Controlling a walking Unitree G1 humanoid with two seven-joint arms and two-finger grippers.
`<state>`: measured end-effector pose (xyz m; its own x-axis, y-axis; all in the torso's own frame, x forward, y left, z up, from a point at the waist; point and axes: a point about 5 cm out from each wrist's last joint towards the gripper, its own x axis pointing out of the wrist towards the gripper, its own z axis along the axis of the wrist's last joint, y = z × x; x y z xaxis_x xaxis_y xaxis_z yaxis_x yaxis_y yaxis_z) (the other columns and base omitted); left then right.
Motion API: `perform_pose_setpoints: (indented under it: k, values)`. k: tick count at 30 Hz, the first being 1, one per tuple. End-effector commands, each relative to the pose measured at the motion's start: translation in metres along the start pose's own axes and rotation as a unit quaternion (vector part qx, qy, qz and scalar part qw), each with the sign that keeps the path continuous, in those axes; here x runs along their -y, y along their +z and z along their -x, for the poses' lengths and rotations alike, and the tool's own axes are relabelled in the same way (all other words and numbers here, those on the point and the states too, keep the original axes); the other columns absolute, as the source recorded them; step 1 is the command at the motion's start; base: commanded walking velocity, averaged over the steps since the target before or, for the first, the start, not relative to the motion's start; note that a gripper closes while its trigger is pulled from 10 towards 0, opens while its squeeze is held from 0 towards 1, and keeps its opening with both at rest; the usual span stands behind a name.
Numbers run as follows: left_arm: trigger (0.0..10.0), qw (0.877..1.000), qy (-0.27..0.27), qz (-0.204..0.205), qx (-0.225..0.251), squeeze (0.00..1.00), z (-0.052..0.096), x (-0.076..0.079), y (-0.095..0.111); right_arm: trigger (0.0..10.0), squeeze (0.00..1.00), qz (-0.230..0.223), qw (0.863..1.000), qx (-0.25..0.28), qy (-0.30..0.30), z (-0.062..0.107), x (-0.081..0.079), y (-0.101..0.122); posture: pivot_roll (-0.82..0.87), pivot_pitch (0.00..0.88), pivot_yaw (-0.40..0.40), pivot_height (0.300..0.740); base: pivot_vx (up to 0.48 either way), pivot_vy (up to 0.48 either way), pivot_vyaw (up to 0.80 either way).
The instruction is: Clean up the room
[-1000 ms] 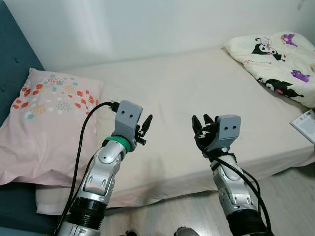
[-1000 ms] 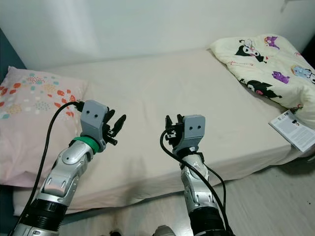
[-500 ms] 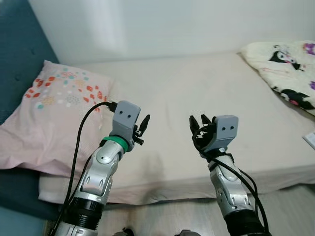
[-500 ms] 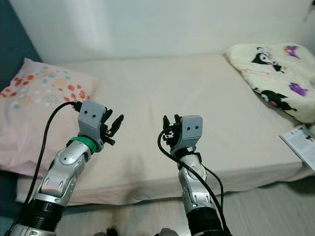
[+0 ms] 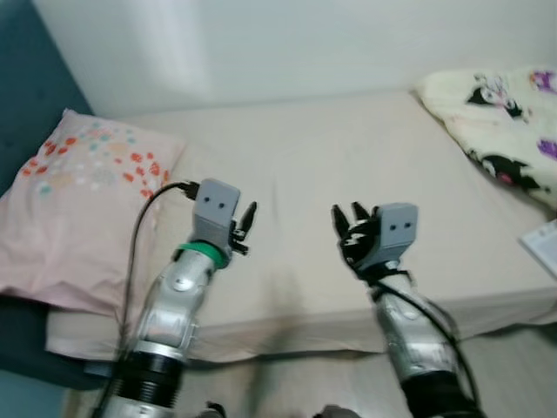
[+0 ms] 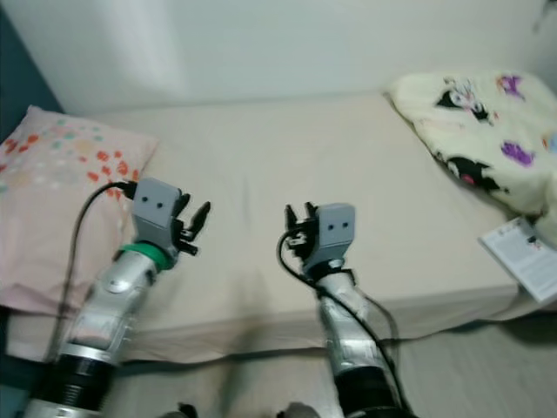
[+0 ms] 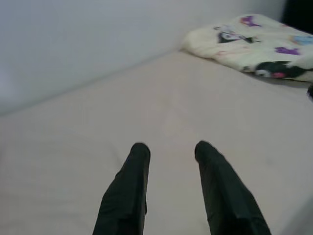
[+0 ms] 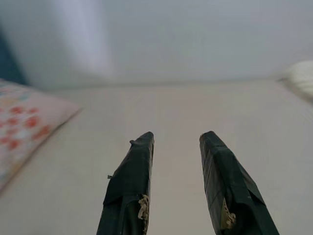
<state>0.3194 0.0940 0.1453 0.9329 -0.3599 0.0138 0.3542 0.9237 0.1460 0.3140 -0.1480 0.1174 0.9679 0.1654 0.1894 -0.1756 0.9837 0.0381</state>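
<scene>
left gripper (image 7: 168,149) jaws apart, empty, above bed (image 5: 348,165) | right gripper (image 8: 176,139) jaws apart, empty | pillow (image 5: 78,200) left of both | quilt (image 5: 496,122) and booklet (image 6: 522,252) well right

The left gripper (image 7: 168,149) is seen with its two black fingers (image 7: 128,188) held apart over the cream bed sheet (image 7: 98,132), nothing being held between them; the sheet is seen to be smooth and bare beneath and beyond the fingertips. A pale blanket printed with cartoon figures (image 7: 254,41) is seen bunched at the far end of the bed, well apart from the gripper; a plain white wall (image 7: 83,39) is seen running along the bed's far edge.
</scene>
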Motion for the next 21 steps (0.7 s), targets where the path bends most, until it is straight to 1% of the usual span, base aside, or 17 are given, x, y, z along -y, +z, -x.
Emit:
perform_pose_setpoints:
  k: [1,11,21]
  values:
    - [10.0,1.0,0.013,-0.005,-0.009,0.0,0.0032,-0.0082,-0.0047,10.0,0.0,-0.006,1.0,-0.009,0.007,0.0014,-0.0073,-0.0048,-0.14,0.024,0.087,0.74,0.0,-0.409,0.0]
    - [10.0,1.0,0.013,-0.007,-0.01,0.0,0.0025,-0.0084,-0.0046,10.0,0.0,-0.007,1.0,-0.009,0.009,0.0011,-0.008,-0.0046,-0.14,0.021,0.087,0.74,0.0,-0.338,0.0]
    - [10.0,1.0,0.015,-0.01,-0.011,0.0,0.0022,-0.0092,-0.0049,10.0,0.0,-0.007,1.0,-0.008,0.01,0.0008,-0.009,-0.0042,-0.14,0.017,0.088,0.74,0.0,-0.259,0.0]
